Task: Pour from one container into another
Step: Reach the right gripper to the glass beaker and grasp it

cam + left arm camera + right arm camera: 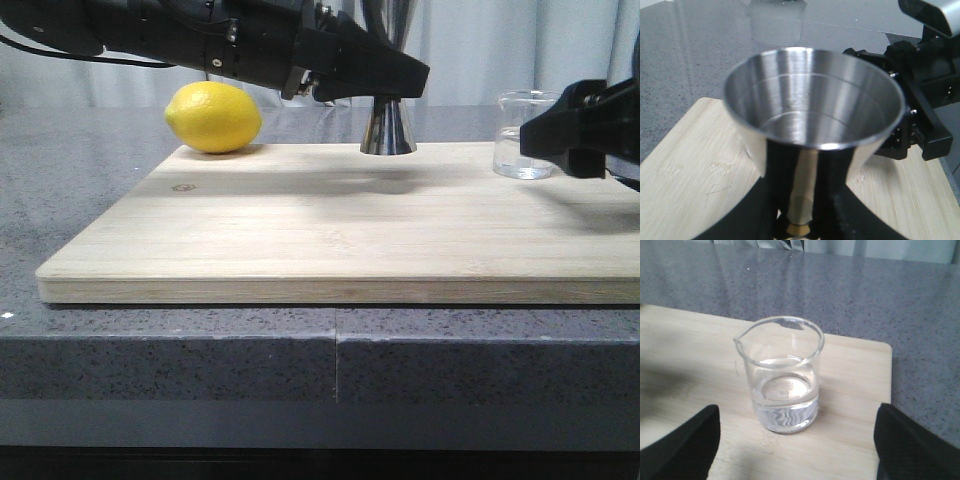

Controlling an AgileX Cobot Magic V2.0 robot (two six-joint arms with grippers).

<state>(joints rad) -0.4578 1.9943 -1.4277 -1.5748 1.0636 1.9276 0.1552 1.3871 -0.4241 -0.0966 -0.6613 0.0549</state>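
Nearest the camera lay the dark speckled counter [200, 350], and on it the pale wooden cutting board [330, 240], whose front stretch was bare. Toward the board's far edge were the task's things. The steel jigger [388, 130] was held upright above the wood near the middle, its lower cone visible below the left gripper [395, 88], which was closed around the narrow gold waist; the left wrist view showed the dark fingers [835, 200] pressed to either side of the stem beneath the wide upper cup. That cup looked dry and empty inside.

To the right, also at the far edge, the clear glass beaker [524, 135] stood upright on the board with a shallow pool of clear liquid in its bottom. The right gripper [565, 135] sat level with it, its jaws spread wide; in the right wrist view the two fingertips [685, 440] flanked the beaker, well apart from the glass, holding nothing.

The pour had apparently not started: the receiving vessel was steadied, but the beaker had yet to be grasped, lifted and tipped, its lip turned toward the jigger.

A lemon [213, 117] lay at the far left of the board.

Faint white graduations marked the beaker's wall; one looked like "50", though it was too faint to confirm. No brand showed.
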